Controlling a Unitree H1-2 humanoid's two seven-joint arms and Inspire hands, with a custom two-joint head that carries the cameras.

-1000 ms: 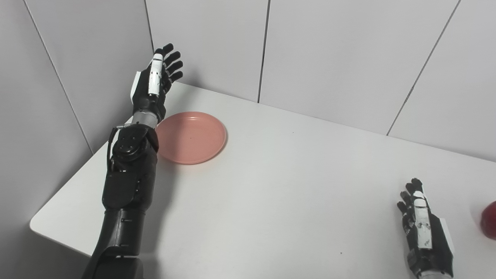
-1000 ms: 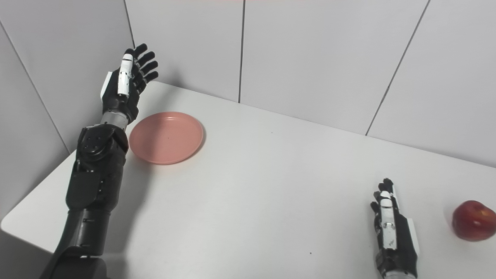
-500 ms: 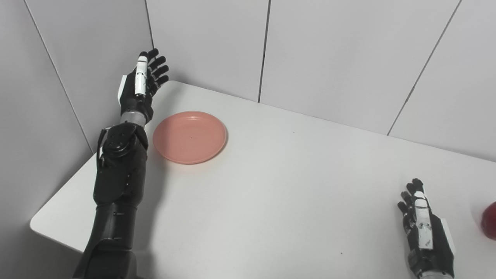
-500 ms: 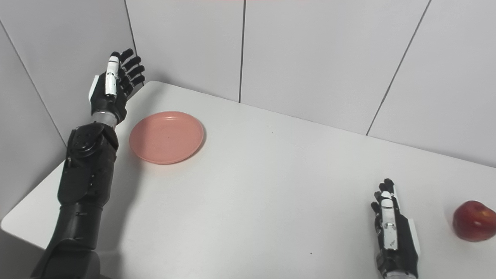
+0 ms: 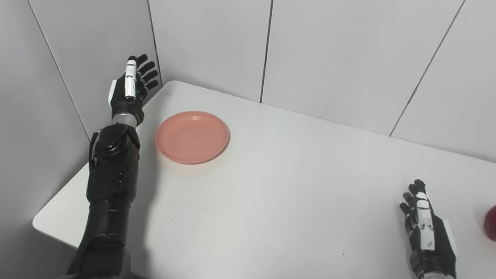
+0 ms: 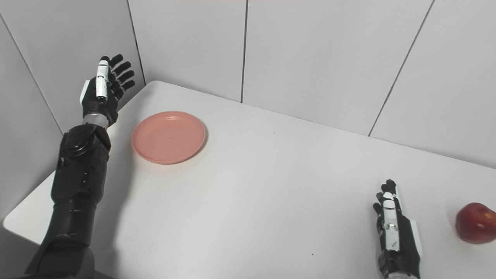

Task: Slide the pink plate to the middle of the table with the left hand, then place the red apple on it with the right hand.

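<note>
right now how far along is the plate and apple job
Nothing looks done. The pink plate sits near the table's far left corner, not the middle. The left hand is raised, open, beside the plate without touching it. Both steps remain: the red apple lies on the table by the open right hand.

Robot hand (image 5: pixel 130 93) beside pink plate (image 5: pixel 192 136)

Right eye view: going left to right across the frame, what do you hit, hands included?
left hand → pink plate → right hand → red apple. All of it is on or over the white table, and neither hand touches anything.
</note>
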